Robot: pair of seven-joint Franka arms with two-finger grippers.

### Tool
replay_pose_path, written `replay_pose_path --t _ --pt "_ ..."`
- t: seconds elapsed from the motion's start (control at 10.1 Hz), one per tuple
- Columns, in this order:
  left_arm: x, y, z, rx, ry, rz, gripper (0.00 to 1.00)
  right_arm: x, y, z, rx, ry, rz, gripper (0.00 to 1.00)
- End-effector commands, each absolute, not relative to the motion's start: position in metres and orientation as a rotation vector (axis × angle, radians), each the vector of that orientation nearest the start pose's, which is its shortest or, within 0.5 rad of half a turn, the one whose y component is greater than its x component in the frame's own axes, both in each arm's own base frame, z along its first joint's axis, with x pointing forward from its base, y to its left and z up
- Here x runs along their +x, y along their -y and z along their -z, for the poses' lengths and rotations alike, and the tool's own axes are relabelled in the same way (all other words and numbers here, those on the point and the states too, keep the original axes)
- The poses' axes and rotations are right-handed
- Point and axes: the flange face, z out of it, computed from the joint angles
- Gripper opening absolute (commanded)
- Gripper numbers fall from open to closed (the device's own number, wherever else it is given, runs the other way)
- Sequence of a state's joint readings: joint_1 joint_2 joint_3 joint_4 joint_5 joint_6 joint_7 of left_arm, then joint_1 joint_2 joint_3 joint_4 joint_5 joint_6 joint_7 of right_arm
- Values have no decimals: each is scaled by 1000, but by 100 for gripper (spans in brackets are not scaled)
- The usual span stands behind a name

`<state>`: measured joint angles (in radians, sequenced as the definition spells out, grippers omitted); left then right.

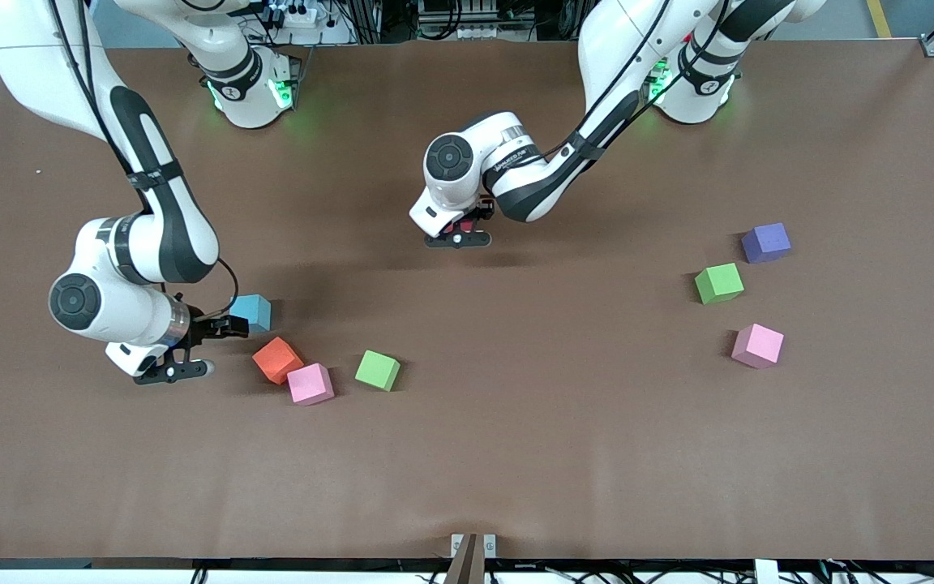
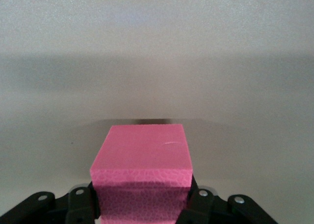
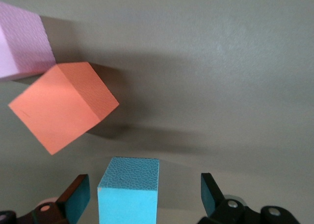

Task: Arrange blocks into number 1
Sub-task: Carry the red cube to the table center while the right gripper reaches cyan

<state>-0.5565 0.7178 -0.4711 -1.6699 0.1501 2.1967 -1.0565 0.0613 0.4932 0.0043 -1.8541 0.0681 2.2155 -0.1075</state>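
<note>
1. In the left pincer [image 2: 142, 207], over the middle of the brown surface [image 1: 516, 454], sits a deep pink block [image 2: 141, 165], clenched between the two fingers [image 2: 81, 204]; in the front view only a red sliver of it shows under the wrist.
2. Toward the right arm's end lie four loose cubes: a light blue block [image 1: 252, 312], an orange block [image 1: 276, 359] touching a pale pink block [image 1: 310, 384], and a green block [image 1: 378, 370] just beside them.
3. The right pincer [image 3: 144, 197] hangs released with its fingers on either side of the light blue block; no grip is made yet.
4. Toward the left arm's end, well apart from the rest, lie a purple block [image 1: 765, 242], a second green block [image 1: 718, 283] and a second pale pink block [image 1: 757, 345].
5. No column of blocks stands yet, so the numeral looks barely begun.
6. Risks, as I judge them: the held cube is soft foam, and if set down tilted it could start the stroke crooked.
7. The right pincer works close to the orange block; closing or lifting off-centre could nudge it and the pale pink one touching it.
8. Both arms heading for the middle at once could collide.
</note>
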Motion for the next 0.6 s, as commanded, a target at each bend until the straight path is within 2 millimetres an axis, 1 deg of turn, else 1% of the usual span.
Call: replay_pose_path --t 0.0,0.1,0.2,0.3,0.5 --pt "396 545 -207 -3123 -34 -296 0 615 -43 -226 -3084 181 -229 100" --pt "402 541 -201 -3117 -43 -297 0 611 -48 -223 -3088 105 -248 100" --pt "412 543 -203 -3135 -76 -290 0 607 -51 -218 -3091 71 -264 100" --pt "419 542 -199 -3137 -66 -284 0 604 -50 -216 -3090 66 -280 100" --pt "438 548 -197 -3163 -41 -266 0 602 -50 -214 -3089 66 -295 100"
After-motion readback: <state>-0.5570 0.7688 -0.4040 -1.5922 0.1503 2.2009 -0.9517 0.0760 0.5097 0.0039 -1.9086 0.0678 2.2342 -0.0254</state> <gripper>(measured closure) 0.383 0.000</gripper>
